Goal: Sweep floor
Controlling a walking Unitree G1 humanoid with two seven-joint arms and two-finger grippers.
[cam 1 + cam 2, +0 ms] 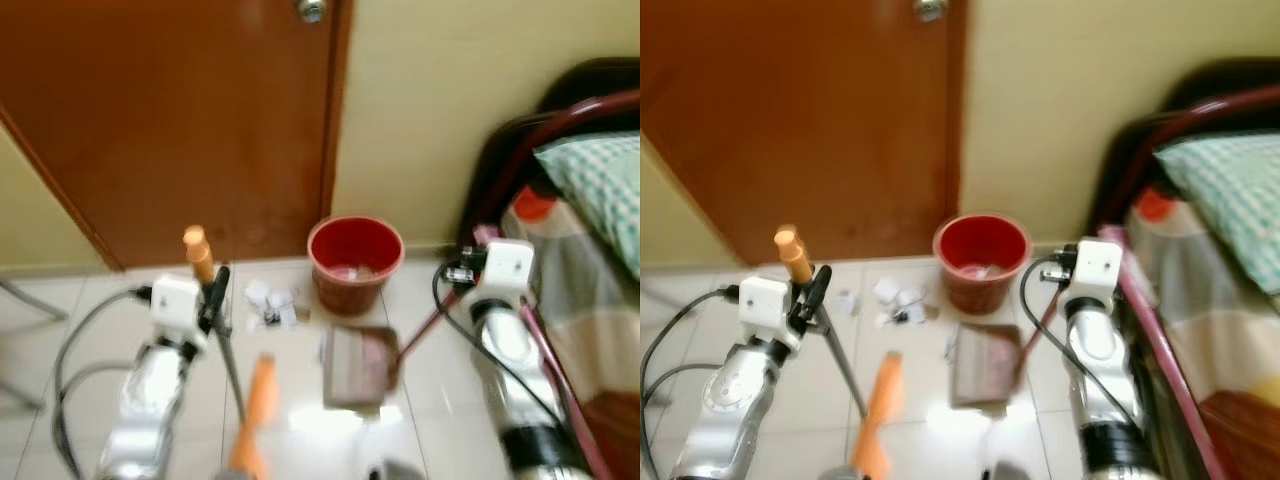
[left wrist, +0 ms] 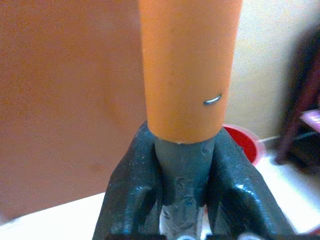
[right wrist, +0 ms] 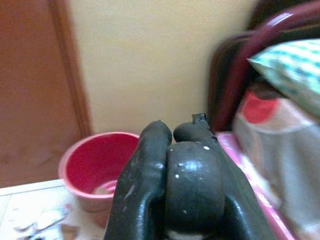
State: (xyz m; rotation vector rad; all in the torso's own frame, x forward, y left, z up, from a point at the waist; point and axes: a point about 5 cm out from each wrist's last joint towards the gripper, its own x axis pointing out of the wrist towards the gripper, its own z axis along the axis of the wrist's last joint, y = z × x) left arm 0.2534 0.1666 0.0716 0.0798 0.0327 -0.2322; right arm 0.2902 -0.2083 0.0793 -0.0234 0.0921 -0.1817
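My left gripper (image 1: 214, 291) is shut on the broom's thin grey shaft (image 1: 231, 366), just under its orange top grip (image 1: 198, 252). In the left wrist view the black fingers (image 2: 135, 175) clamp the grey shaft below the orange grip (image 2: 187, 70). An orange lower part of the broom (image 1: 258, 398) shows near the floor. My right gripper (image 1: 468, 264) is shut on the dark red handle (image 1: 425, 325) of the dustpan (image 1: 355, 366), which lies on the tiles in front of the red bin (image 1: 355, 262). White paper scraps (image 1: 271, 305) lie left of the bin.
A brown door (image 1: 170, 120) and a cream wall (image 1: 450, 90) close off the far side. A bed with a dark red frame (image 1: 560, 120) and a checked pillow (image 1: 600, 185) stands close on the right. Grey cables (image 1: 75, 345) loop beside my left arm.
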